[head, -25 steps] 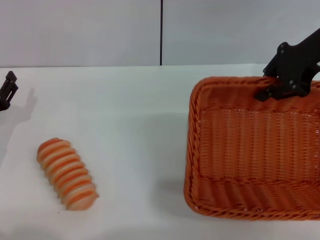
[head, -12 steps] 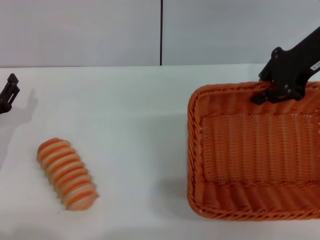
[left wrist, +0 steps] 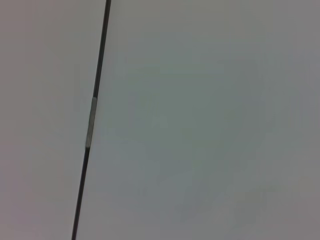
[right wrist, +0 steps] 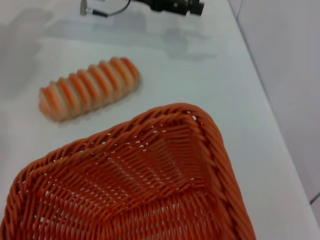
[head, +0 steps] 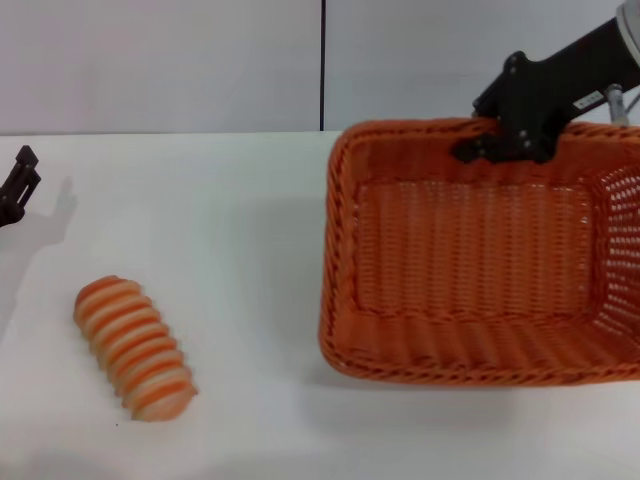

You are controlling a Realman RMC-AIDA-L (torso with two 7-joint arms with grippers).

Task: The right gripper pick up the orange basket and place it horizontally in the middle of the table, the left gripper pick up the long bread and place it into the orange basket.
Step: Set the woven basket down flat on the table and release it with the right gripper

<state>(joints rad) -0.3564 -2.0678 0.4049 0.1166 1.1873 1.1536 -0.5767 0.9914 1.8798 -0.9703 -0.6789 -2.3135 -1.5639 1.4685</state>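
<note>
The orange basket hangs tilted over the right half of the white table, its far rim pinched by my right gripper, which is shut on it. The right wrist view looks down into the same orange basket, with the long bread beyond its corner. The long bread, striped orange and cream, lies on the table at the near left. My left gripper stays parked at the far left edge, away from the bread. The left wrist view shows only a grey wall.
A grey wall with a dark vertical seam stands behind the table. Bare tabletop stretches between the bread and the basket. In the right wrist view, the left arm's black hardware shows past the bread.
My right gripper has carried the basket leftward toward the table's middle; its right end now shows. The bread and left gripper have not moved.
</note>
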